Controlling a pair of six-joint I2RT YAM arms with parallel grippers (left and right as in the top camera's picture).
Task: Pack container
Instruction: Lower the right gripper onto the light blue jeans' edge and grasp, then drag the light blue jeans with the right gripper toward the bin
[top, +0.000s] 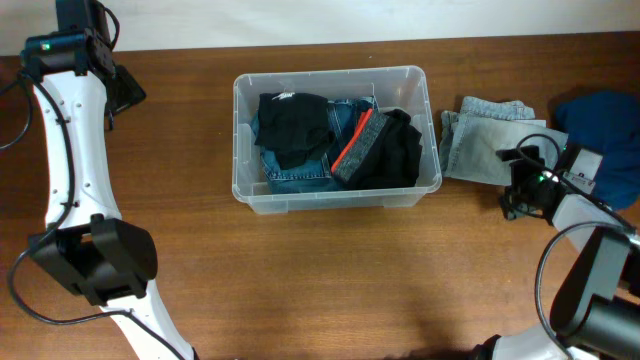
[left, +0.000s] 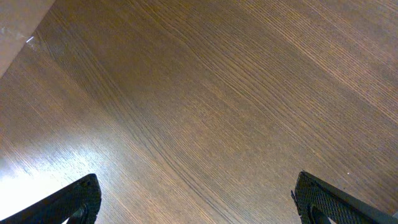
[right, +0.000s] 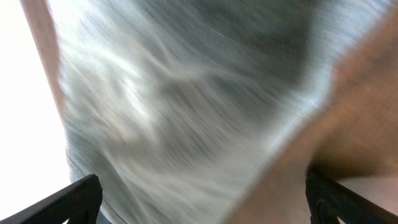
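A brown wood-grain table (top: 300, 280) fills most of the overhead frame. A pale wall strip (top: 350, 18) runs along the top edge. In the left wrist view, glare brightens the lower-left tabletop (left: 217, 93).

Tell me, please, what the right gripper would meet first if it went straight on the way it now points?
Most likely the folded pale grey garment: it fills the right wrist view between the open fingers of the right gripper. The picture is blurred, so how near it lies is unclear.

The clear container (top: 330, 200) shows black clothes (top: 290, 125), blue denim (top: 296, 179) and an orange-red stripe (top: 352, 150). The garment (top: 480, 150) outside seems pale grey-blue.
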